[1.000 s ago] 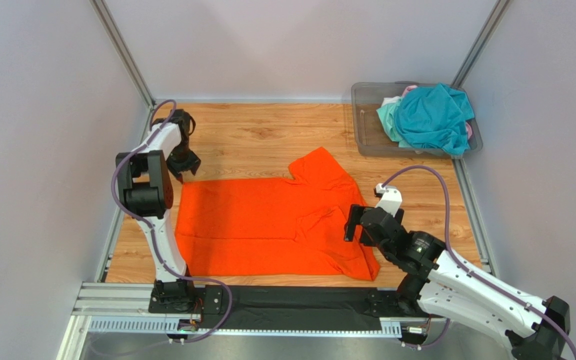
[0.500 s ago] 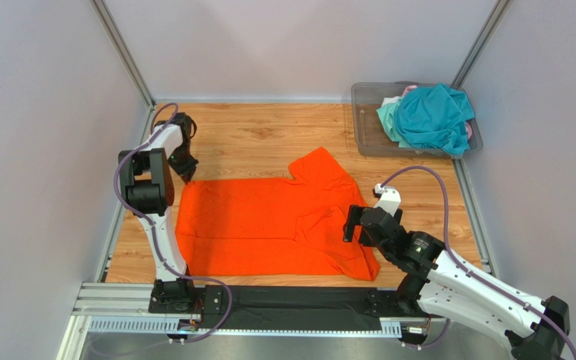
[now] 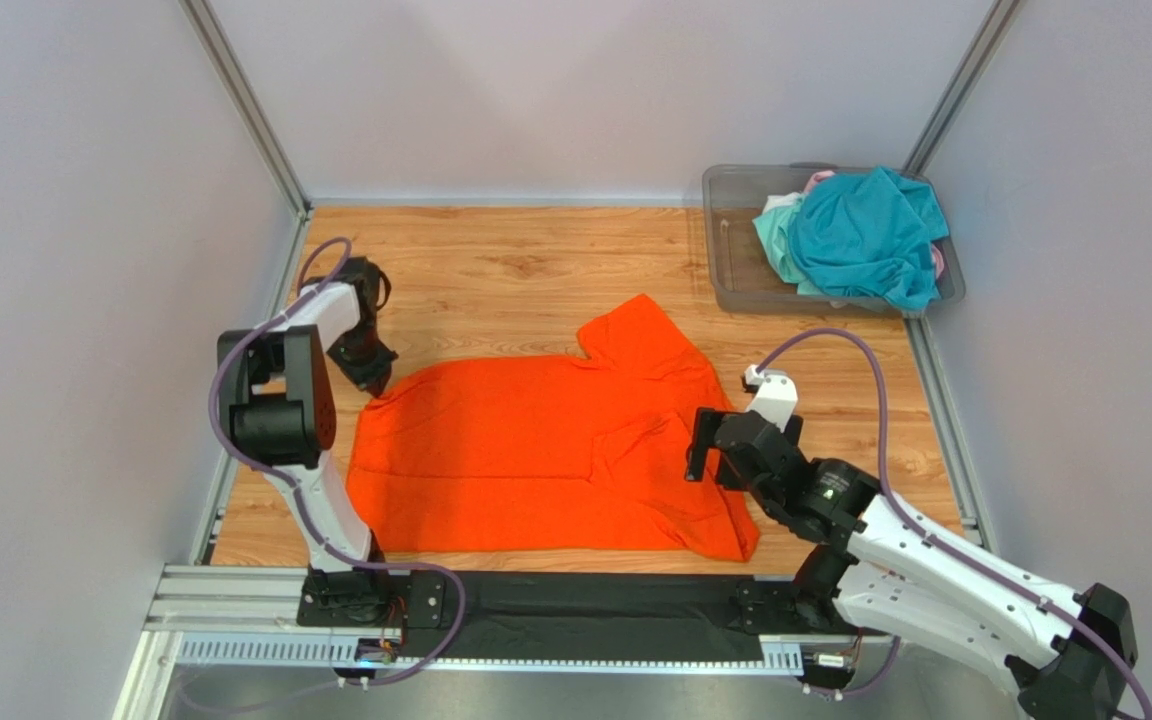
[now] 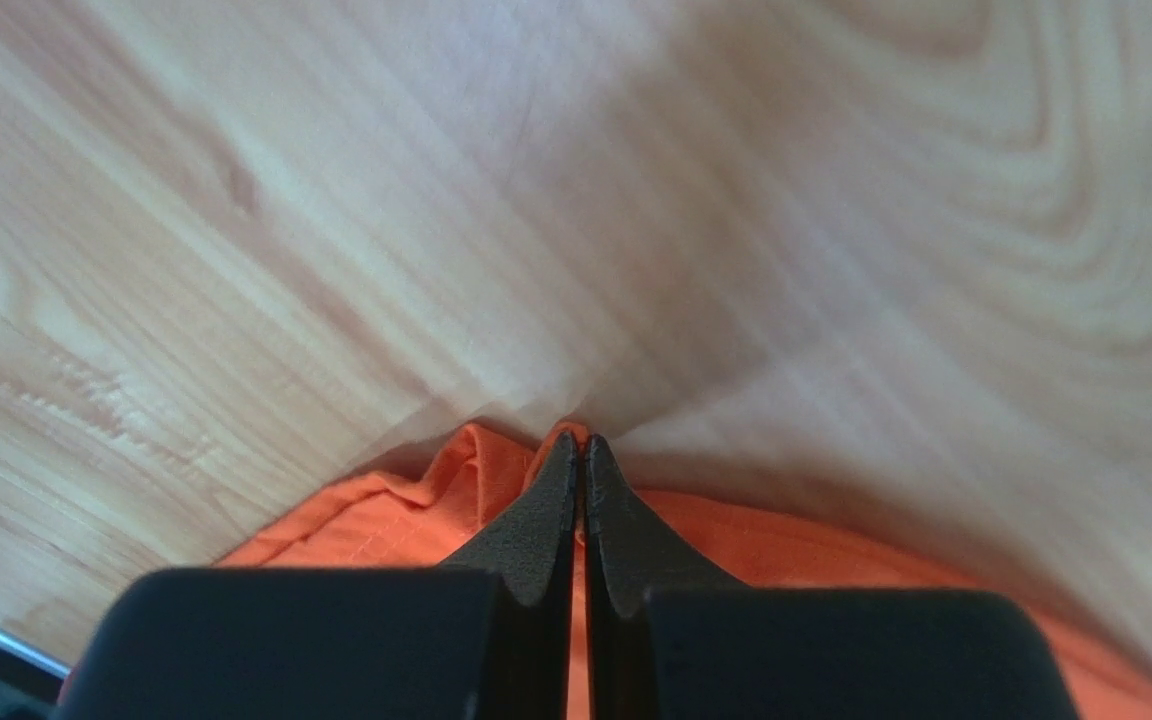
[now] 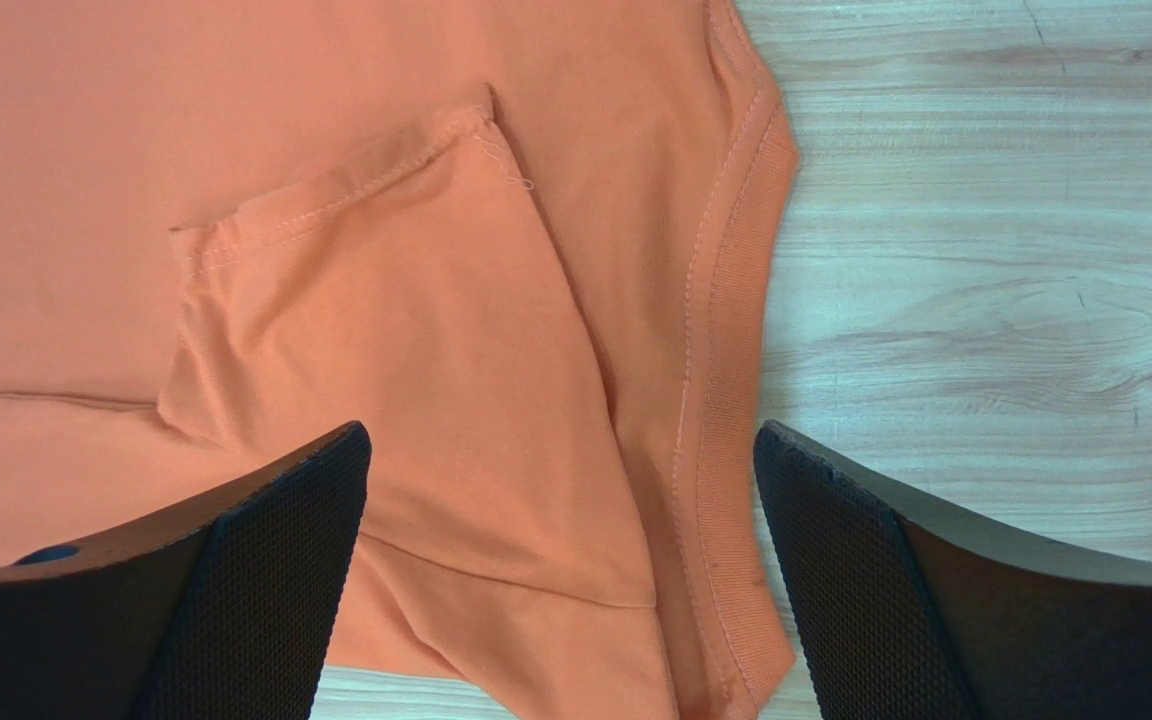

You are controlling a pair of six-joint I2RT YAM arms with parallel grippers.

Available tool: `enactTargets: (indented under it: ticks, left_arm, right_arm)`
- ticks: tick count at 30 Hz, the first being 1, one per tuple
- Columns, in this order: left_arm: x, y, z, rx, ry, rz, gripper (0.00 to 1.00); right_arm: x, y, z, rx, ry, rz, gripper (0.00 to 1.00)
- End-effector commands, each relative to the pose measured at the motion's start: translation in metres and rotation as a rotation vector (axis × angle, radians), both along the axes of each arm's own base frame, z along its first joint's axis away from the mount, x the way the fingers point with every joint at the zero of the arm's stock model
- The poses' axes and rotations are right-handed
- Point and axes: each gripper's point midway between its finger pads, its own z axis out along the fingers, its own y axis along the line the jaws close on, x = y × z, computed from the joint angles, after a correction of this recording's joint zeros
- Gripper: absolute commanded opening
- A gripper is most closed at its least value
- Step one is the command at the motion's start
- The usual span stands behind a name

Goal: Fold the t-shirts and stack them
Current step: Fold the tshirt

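The bright orange t-shirt (image 3: 537, 450) lies spread on the wooden table. My left gripper (image 3: 366, 362) is at its far left corner, shut on a pinch of the orange fabric (image 4: 477, 465); in the left wrist view the left gripper (image 4: 582, 441) has its jaws pressed together with cloth between them. My right gripper (image 3: 705, 447) hovers open over the shirt's collar end, and in the right wrist view the right gripper (image 5: 560, 438) straddles the ribbed collar (image 5: 717, 420) and a folded sleeve (image 5: 387, 330). A teal t-shirt (image 3: 868, 233), a mint one (image 3: 778, 236) and a pink one (image 3: 820, 179) lie heaped together.
A clear grey plastic bin (image 3: 732, 240) at the far right corner holds the heaped shirts. Metal frame rails (image 3: 244, 105) and grey walls enclose the table. A black strip (image 3: 597, 608) runs along the near edge between the arm bases.
My left gripper has closed on the orange shirt's far left corner and shifted slightly toward me; the shirt's left edge now slants inward. The right arm has barely moved.
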Motion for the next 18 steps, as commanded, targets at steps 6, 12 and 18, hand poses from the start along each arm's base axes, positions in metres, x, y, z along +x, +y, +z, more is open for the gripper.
enactTargets:
  ticks: [6, 12, 18]
  left_arm:
    - [0.013, -0.028, 0.040, -0.078, -0.285, -0.118, 0.00]
    - [0.012, -0.033, 0.052, -0.096, -0.332, -0.173, 0.00]
    - [0.011, -0.033, 0.058, -0.090, -0.369, -0.189, 0.00]
  right_arm:
    - [0.037, 0.033, 0.033, -0.019, -0.015, -0.004, 1.00]
    - [0.112, 0.067, 0.064, 0.029, 0.047, -0.022, 1.00]
    - [0.215, 0.079, 0.065, -0.039, 0.051, -0.067, 1.00]
